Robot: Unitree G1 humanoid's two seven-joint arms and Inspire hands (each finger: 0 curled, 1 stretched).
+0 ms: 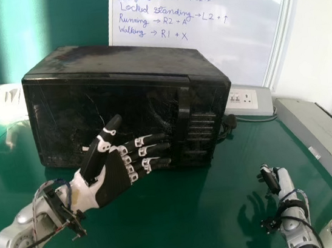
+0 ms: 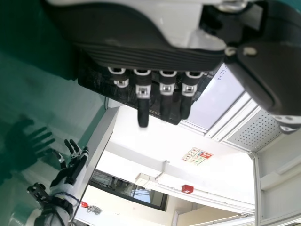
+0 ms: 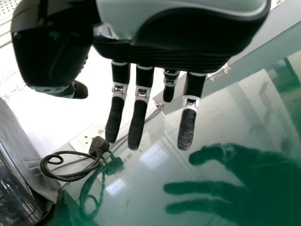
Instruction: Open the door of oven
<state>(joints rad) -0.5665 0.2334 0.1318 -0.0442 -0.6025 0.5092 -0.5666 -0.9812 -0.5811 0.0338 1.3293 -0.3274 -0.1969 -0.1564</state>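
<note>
One hand is at work: my left hand (image 1: 113, 178), in front of the oven (image 1: 121, 64), which stands at the back of the desk (image 1: 138, 238) with its door (image 1: 66, 112) shut. Its fingers (image 1: 153, 139) are straight and wide, aimed at the upright handle (image 1: 182, 111); I can't tell if they touch. I'd call this the approach; next I should hook the handle's edge and pull the door towards me. My right hand (image 1: 272, 180) is off to the right, its fingers loosely extended.

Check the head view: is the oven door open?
No, the door sits flush with the front of the oven, and the left hand is in front of it.
</note>
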